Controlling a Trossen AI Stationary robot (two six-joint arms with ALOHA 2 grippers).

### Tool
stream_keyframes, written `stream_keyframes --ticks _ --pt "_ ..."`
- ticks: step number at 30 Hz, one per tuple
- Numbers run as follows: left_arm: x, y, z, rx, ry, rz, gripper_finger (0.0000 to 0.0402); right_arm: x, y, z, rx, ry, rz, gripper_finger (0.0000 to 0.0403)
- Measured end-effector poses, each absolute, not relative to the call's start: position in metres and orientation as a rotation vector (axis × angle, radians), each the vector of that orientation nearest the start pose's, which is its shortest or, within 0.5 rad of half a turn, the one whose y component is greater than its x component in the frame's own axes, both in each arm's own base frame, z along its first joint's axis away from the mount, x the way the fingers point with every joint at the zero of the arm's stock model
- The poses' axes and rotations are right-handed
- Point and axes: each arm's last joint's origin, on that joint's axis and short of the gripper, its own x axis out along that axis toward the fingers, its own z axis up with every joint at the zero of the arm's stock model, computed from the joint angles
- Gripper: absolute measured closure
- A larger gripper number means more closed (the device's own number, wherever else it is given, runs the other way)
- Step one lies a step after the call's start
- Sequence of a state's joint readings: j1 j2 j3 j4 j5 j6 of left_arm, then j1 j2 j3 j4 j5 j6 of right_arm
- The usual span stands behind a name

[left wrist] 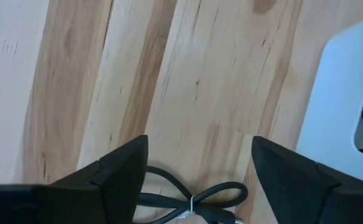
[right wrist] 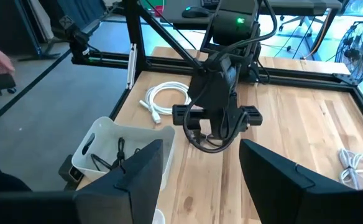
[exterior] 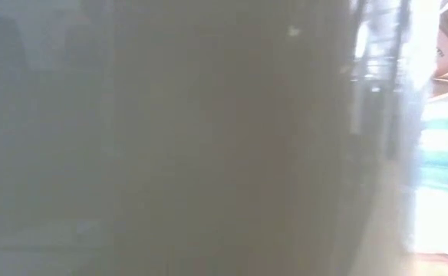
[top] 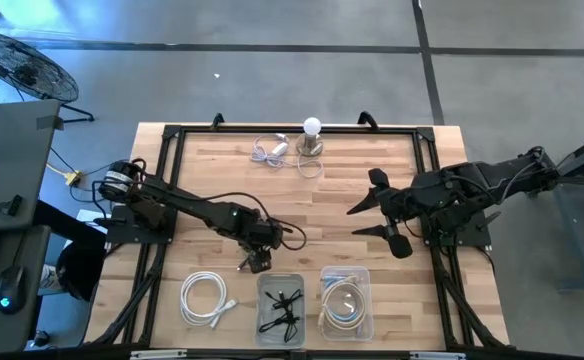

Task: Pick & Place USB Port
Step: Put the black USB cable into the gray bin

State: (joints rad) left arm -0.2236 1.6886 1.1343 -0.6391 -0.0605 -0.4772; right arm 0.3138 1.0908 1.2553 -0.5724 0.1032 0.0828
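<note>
Nearest the desk's front edge sits my middle bin [top: 280, 305]. Just behind it my left end effector [top: 257, 262] hangs spread over a tied black cable [left wrist: 194, 202] (bin-bound, I judge). Farther right, my right end effector [top: 382, 215] waits, spread.

A round-bulbed white lamp on a metal base [top: 313, 138] stands at the table's 12 o'clock edge, with a small coiled white cable [top: 269, 150] just beside it at 9 o'clock. A black wire-guard floor fan [top: 24, 66] sits on the grey floor off the light wooden slatted table [top: 332, 205] at 10 o'clock.
</note>
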Motion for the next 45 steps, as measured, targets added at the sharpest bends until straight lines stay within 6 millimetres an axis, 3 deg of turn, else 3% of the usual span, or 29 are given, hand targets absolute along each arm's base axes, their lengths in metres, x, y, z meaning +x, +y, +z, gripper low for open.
stream_keyframes --ticks 12,16,20,28,39,45 --pt "0.321 -0.071 0.199 -0.264 1.159 0.140 0.0112 0.208 0.065 0.396 0.003 0.439 0.198 0.0199" --pt "0.324 -0.074 0.200 -0.479 1.149 0.174 0.0112 0.207 0.066 0.396 0.017 0.445 0.247 0.0199" --pt "0.320 -0.075 0.199 -0.535 1.213 0.134 0.0112 0.207 0.067 0.395 0.013 0.451 0.273 0.0199" --pt "0.320 -0.082 0.200 -0.530 1.228 0.031 0.0112 0.207 0.067 0.395 0.011 0.453 0.276 0.0199" --pt "0.318 -0.082 0.199 -0.433 1.218 0.075 0.0112 0.207 0.067 0.395 0.013 0.453 0.273 0.0199" --pt "0.310 -0.077 0.195 -0.428 1.282 0.204 0.0112 0.207 0.067 0.395 0.012 0.453 0.269 0.0199"
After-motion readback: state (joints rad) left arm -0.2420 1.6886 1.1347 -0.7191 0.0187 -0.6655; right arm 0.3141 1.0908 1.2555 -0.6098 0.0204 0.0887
